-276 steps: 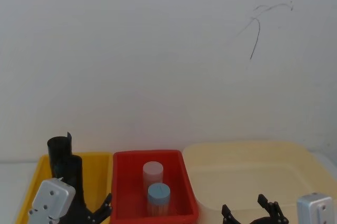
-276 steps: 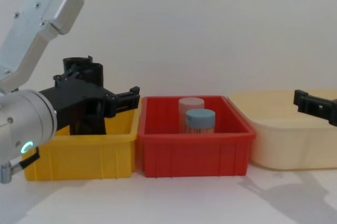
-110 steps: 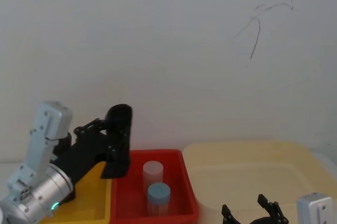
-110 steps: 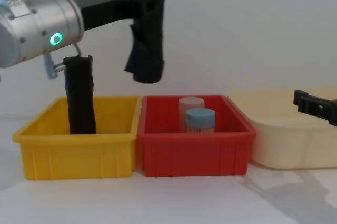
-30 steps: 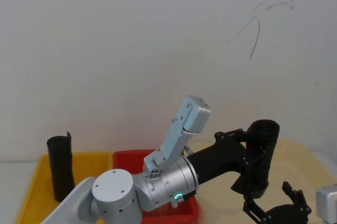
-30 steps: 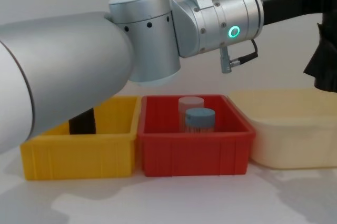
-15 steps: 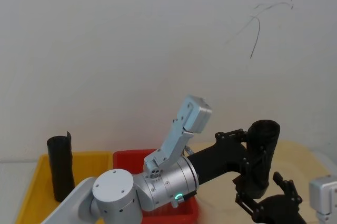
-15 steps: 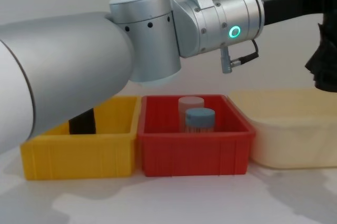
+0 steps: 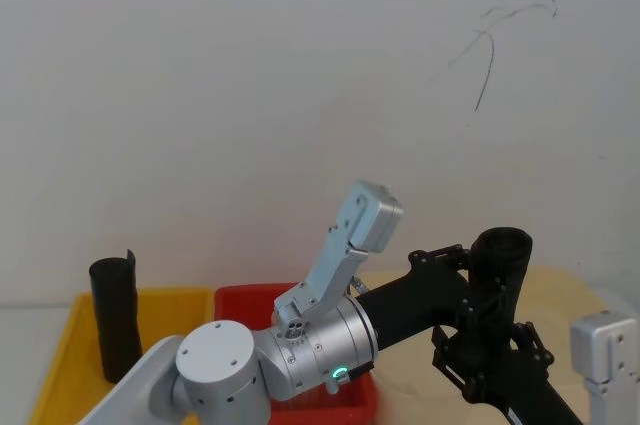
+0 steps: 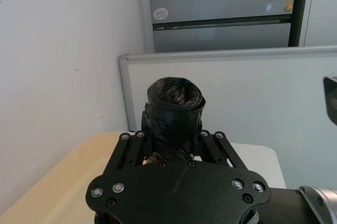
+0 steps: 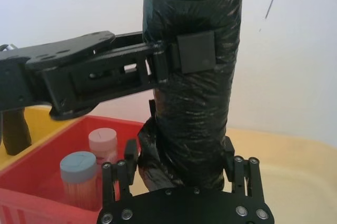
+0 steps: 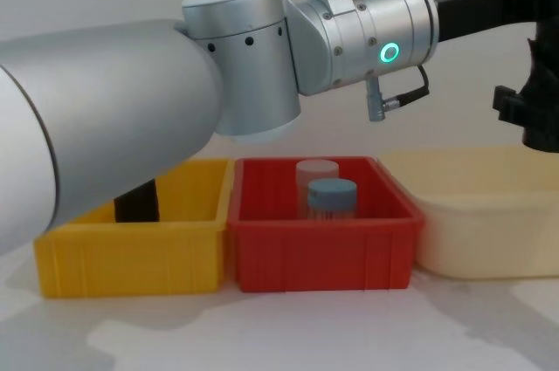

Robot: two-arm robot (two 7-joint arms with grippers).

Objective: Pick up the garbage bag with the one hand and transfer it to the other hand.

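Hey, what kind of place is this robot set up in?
Probably a robotics lab or office test bench: a yellow bin, a red bin and a cream tub lined up before a bare white wall, plus a grey metal cabinet beyond a white partition.

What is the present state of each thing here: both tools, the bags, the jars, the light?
garbage bag: upright, held in the air.
left tool: shut on the garbage bag's upper part.
right tool: around the garbage bag's lower end; grip not clear.
second black roll: standing in the yellow bin.
two jars: capped, upright in the red bin.
ring light: lit green.
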